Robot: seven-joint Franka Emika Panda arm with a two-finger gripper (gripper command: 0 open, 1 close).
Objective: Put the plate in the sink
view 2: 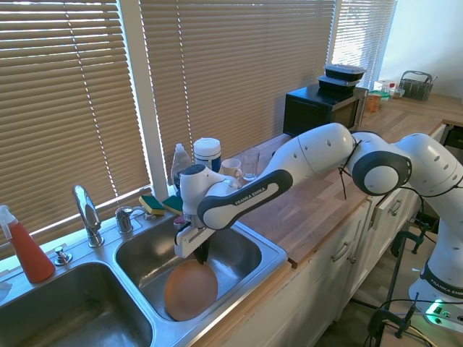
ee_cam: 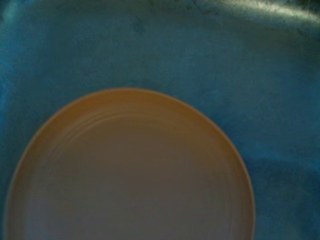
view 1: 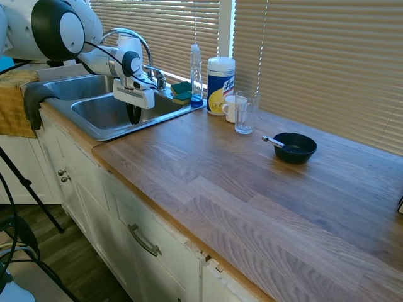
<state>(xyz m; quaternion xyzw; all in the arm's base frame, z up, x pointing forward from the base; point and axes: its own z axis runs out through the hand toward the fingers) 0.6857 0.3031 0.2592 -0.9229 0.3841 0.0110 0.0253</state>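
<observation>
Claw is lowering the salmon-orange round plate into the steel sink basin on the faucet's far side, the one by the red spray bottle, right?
No. The second exterior view shows the salmon-orange round plate in the steel sink basin nearer the wooden counter, under the claw, not the basin by the red spray bottle.

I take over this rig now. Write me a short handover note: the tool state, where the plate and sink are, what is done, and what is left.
Tool: low inside the sink basin nearer the wooden counter, at the upper edge of the plate; whether it is shut on the rim or already open cannot be told from these views.
Plate: salmon-orange, down in that same basin of the sink, apparently tilted toward the front wall. The wrist view shows it against the steel floor.
Done: the plate is inside the sink.
Left: confirm release, let the plate settle, then lift the arm clear.
</observation>
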